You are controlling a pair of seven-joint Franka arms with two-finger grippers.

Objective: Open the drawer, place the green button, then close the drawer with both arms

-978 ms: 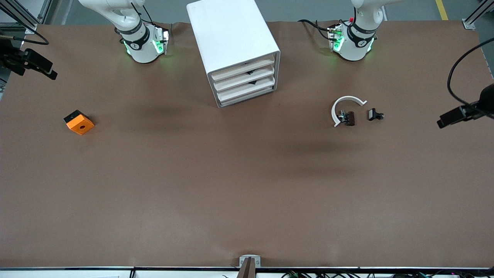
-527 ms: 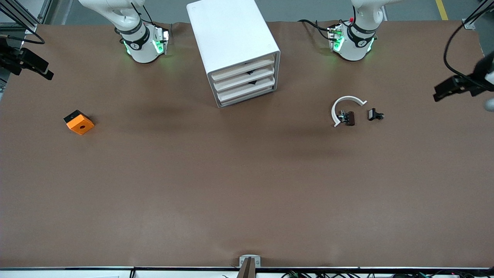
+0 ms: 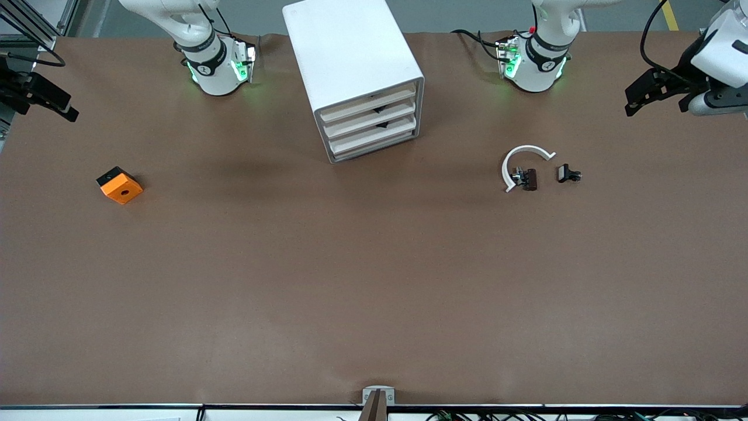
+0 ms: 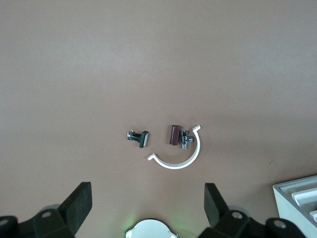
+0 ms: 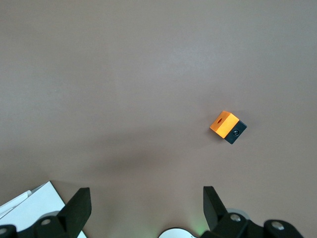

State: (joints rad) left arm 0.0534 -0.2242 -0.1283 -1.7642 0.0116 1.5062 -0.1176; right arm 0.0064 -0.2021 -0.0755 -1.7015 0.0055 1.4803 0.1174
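Observation:
The white cabinet (image 3: pixel 350 64) stands between the arm bases, and its corner shows in the left wrist view (image 4: pixel 298 198) and the right wrist view (image 5: pixel 35 208). All its beige drawers are shut, including the third-from-top drawer (image 3: pixel 372 134). The green-capped button does not show in any view. My left gripper (image 3: pixel 653 104) is open and empty, up in the air over the left arm's end of the table; its jaws stand wide apart in the left wrist view (image 4: pixel 147 201). My right gripper (image 3: pixel 42 104) is open and empty over the right arm's end (image 5: pixel 146 201).
A white arc (image 3: pixel 522 159) (image 4: pixel 179 159) lies toward the left arm's end, with a brown and metal part (image 3: pixel 526 178) (image 4: pixel 174 135) and a small black part (image 3: pixel 567 173) (image 4: pixel 140 137) beside it. An orange cube (image 3: pixel 121 187) (image 5: pixel 223 122) with a black side lies toward the right arm's end.
My left gripper has swung in from the table's end and toward the bases' side, and more of it shows now. My right gripper has drifted slightly outward. Nothing on the table has moved.

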